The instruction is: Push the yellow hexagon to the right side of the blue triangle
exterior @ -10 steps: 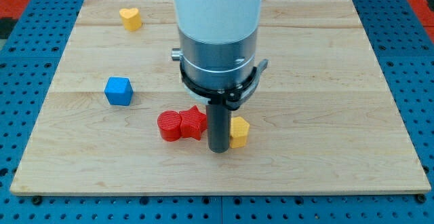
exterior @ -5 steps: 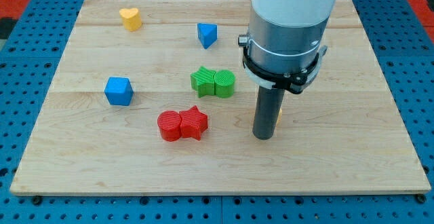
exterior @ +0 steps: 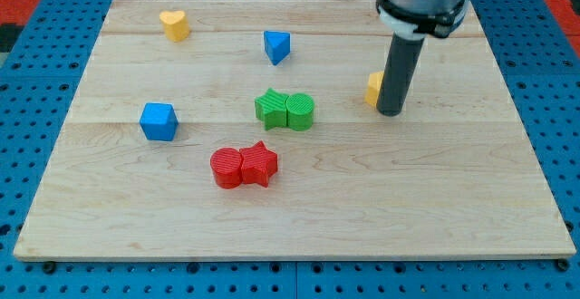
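Note:
The yellow hexagon [exterior: 373, 88] sits right of the board's centre, mostly hidden behind my rod, with only its left edge showing. My tip [exterior: 391, 111] rests on the board against the hexagon's right and lower side. The blue triangle [exterior: 276, 45] stands near the view's top, well to the left of the hexagon and a little higher up.
A green star [exterior: 270, 108] and a green cylinder [exterior: 301, 110] touch each other mid-board. A red cylinder [exterior: 227, 167] and red star [exterior: 259, 163] touch below them. A blue cube [exterior: 158, 120] is at the left. A yellow heart [exterior: 174, 24] is at the top left.
My tip has moved from the lower middle of the board up and to the right, and the yellow hexagon has gone with it. The other blocks have not moved.

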